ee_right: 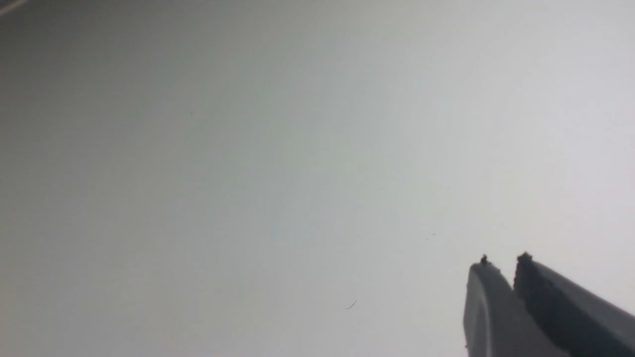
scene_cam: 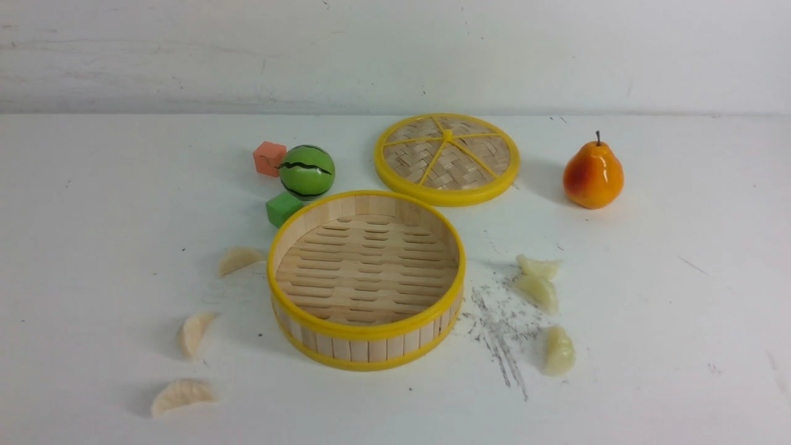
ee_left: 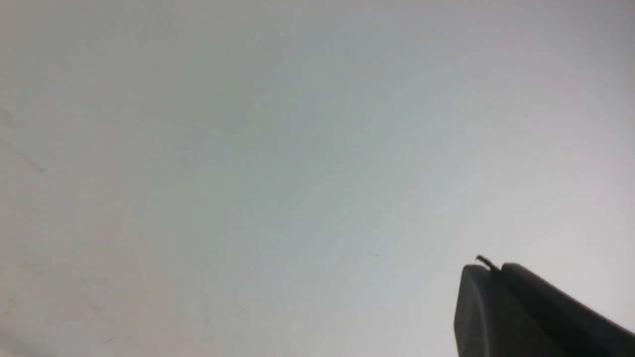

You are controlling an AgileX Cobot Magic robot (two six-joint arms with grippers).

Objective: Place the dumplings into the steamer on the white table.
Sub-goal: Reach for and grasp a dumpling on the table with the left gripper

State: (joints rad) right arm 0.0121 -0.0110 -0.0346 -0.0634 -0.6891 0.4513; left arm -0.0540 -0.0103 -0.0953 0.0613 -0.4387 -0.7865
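**A:** Where are the dumplings [scene_cam: 240, 259]?

**B:** All six lie on the desk [scene_cam: 680, 371], outside the steamer [scene_cam: 364, 349]. The three cream dumplings [scene_cam: 194, 332] are strung out to the steamer's left, apart from one another. One is near its wall and the other two lie closer to the camera.

**A:** And the green dumplings [scene_cam: 539, 290]?

**B:** They are on the steamer's right. Two of them touch or nearly touch, and the third [scene_cam: 558, 351] lies apart, nearer the camera. Grey scratches [scene_cam: 500, 337] mark the desk between them and the steamer.

**A:** How does the steamer sit?

**B:** It sits upright in the middle of the desk, with its slatted floor bare.

**A:** What's around it?

**B:** Its lid [scene_cam: 446, 159] lies flat just behind it, to the right. A green cube [scene_cam: 283, 208] sits against the steamer's far-left rim. Behind the cube is a melon ball [scene_cam: 307, 171], with an orange cube [scene_cam: 269, 158] beside it. A pear [scene_cam: 592, 175] stands upright further right, well apart from the lid.

**A:** And the grippers?

**B:** Each wrist view shows only a pale, blank surface. The left gripper [ee_left: 491, 268] has its two fingers pressed together with nothing between them. The right gripper [ee_right: 503, 265] looks the same, with just a notch between the tips. Both are empty.
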